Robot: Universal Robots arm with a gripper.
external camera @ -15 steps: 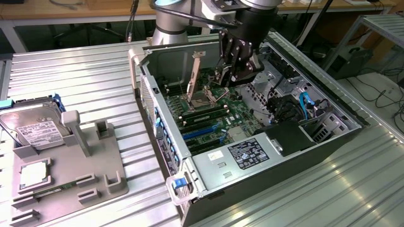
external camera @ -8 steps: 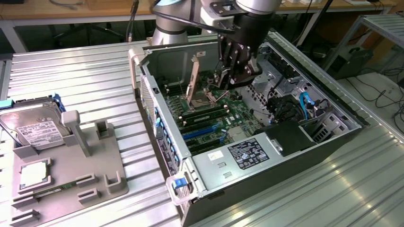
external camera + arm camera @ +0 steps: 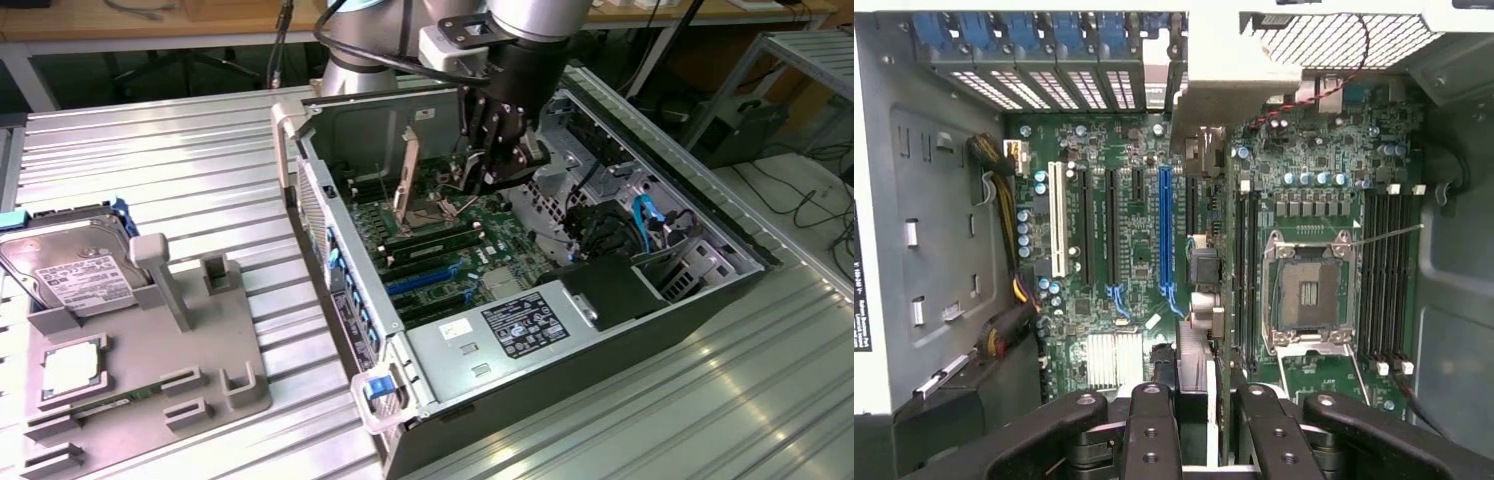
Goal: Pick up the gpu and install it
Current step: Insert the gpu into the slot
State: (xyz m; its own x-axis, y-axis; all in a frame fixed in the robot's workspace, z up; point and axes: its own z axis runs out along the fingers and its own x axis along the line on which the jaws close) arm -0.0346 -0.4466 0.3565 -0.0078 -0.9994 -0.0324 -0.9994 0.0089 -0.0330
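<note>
The black two-fingered gripper (image 3: pixel 497 165) hangs inside the open black and silver computer case (image 3: pixel 667 150), low over the green motherboard (image 3: pixel 1324 130). Its fingers (image 3: pixel 1154 425) stand narrow, clamped on the gpu (image 3: pixel 1197 340), a thin dark circuit card seen edge-on in the wrist view. The card's pale metal bracket (image 3: pixel 1239 70) is at the end far from the camera. The card hangs above the board and is not seated. In the wrist view it runs parallel to the long blue expansion slot (image 3: pixel 1164 230) and appears to sit just beside it, on the side of the open silver CPU socket (image 3: pixel 1309 290).

That offset looks like the main risk. If the card descends off the slot's line, its edge connector would likely press on the board or on neighbouring parts rather than enter the slot. The grip is on a thin card, so any contact on one end could tilt it between the fingers and jam it at an angle. The bracket could also catch on the case's rear wall. The socket's raised lever (image 3: pixel 411 165) stands near the gripper, so a sideways correction could knock it.
</note>
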